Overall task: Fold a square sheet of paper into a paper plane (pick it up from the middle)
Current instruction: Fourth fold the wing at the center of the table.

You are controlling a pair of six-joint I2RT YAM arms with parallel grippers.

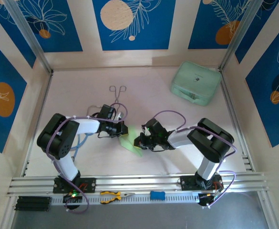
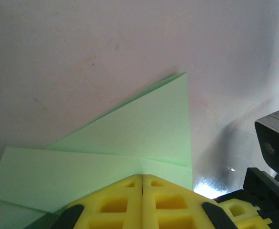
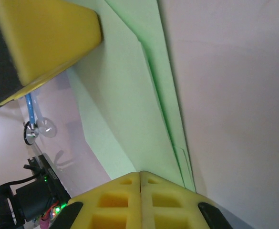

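The light-green sheet of paper (image 1: 130,143) lies flat on the table between my two grippers, folded into a pointed shape with layered flaps. In the left wrist view the paper (image 2: 144,124) shows a triangular flap over a long strip. My left gripper (image 2: 142,177) is shut, its yellow tips resting on the paper's near edge. The right gripper (image 3: 140,174) is shut too, its tips on the paper (image 3: 125,105) beside the stacked fold edges. From above, the left gripper (image 1: 123,129) and right gripper (image 1: 139,141) face each other across the paper.
A mint-green case (image 1: 195,82) sits at the back right. Metal tongs (image 1: 118,93) lie behind the left arm. Yellow-handled pliers (image 1: 114,196) and a small blue object (image 1: 157,194) rest on the aluminium rail (image 1: 139,183) at the front.
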